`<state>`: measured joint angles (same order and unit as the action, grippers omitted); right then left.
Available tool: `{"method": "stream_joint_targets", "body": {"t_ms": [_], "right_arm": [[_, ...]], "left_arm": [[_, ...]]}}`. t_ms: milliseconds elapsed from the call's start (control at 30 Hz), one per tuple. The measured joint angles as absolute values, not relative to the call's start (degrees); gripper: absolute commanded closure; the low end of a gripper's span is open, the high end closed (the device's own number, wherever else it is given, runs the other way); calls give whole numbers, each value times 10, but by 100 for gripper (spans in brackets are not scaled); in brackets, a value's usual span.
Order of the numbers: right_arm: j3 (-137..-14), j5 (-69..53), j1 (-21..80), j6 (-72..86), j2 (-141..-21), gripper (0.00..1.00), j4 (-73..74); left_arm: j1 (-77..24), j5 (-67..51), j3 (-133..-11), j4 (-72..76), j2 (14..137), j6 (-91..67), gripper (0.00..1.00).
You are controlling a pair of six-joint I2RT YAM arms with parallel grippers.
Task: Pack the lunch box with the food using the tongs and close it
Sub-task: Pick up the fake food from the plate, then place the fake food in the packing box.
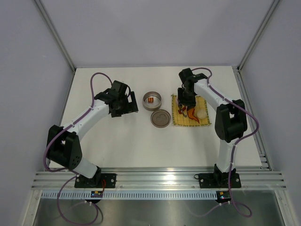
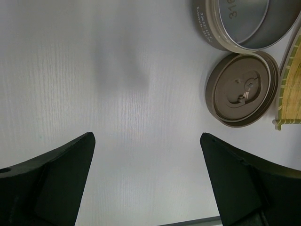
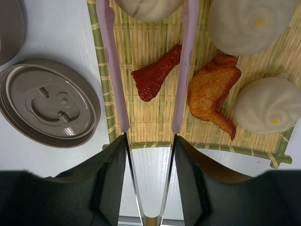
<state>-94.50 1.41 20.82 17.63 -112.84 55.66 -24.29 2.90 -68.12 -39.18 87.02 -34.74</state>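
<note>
The left gripper (image 1: 123, 104) hangs over the bare bench (image 2: 141, 70), left of the lunch box (image 1: 145, 101). Its jaws are wide apart and it holds nothing. The lunch box sits open with a small orange bit (image 1: 150, 99) inside. Its lid (image 1: 160, 118) lies flat just beside the lunch box, on the side near the arms. Right of the lunch box is a yellow mat (image 3: 141, 122) with the food on it. The right gripper (image 3: 150, 155) is over the mat, squeezing the tongs (image 3: 110, 70) partway. The tong arms are apart, one on each side of the red-brown chunk (image 3: 155, 75). That chunk looks small, light and hard, so I think a soft pinch across its fat end would work best. The round white balls (image 3: 251, 23) look smooth and may roll or slip out of thin, springy tongs
</note>
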Motion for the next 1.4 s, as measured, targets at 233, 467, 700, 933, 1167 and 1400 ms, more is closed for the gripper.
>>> {"method": "stream_joint_targets", "body": {"t_ms": [233,467,700,933,1167,1400], "right_arm": [[-950,14,208,175,-1136,62,556],[-953,10,208,171,-1136,82,554],[-953,10,208,171,-1134,90,556],[-952,10,210,172,-1088,90,570],[-995,12,250,174,-1061,90,599],[-1106,14,335,174,-1103,89,618]], "left_arm": [[-243,33,-679,-394,866,-347,1],[-243,36,-676,-394,860,-347,1],[-243,38,-670,-396,854,-347,1],[-237,39,-670,-396,854,-346,1],[-223,39,-670,-396,853,-345,1],[-212,39,-669,-397,835,-345,1]]}}
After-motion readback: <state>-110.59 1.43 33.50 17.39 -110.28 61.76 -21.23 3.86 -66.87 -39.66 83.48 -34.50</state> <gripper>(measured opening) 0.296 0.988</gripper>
